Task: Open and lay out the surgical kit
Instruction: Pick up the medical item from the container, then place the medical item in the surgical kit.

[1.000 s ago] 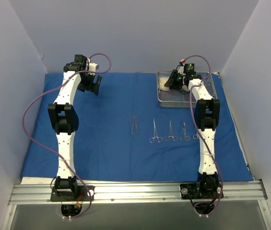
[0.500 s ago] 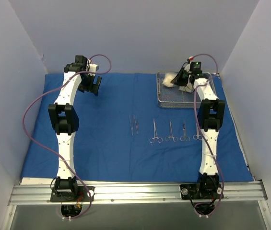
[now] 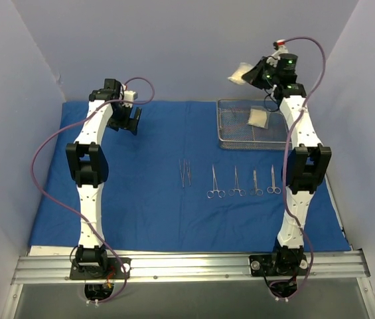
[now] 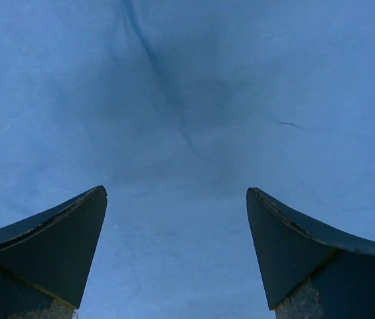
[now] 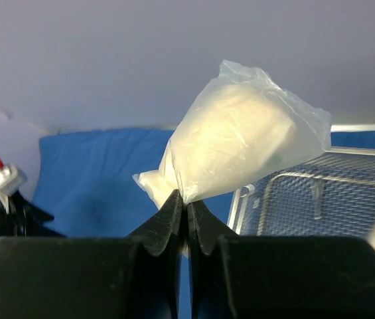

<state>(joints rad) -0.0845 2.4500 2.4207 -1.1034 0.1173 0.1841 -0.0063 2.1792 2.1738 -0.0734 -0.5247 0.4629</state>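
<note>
Gauze packet (image 5: 240, 139), white inside crumpled clear plastic, hangs above the far right corner of the blue cloth (image 3: 141, 212); we see the right gripper (image 5: 187, 203) clamped on its lower edge. The wire tray (image 3: 230, 136) at that corner holds a second gauze packet (image 3: 258, 117). Four clamps (image 3: 236, 181) and tweezers (image 3: 185, 171) lie in a row mid-cloth. The left gripper (image 4: 177, 199), fingers apart, hovers over the cloth near its far edge.

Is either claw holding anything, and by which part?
The right claw pinches a white gauze packet in clear plastic by its lower edge; the left claw holds nothing.
</note>
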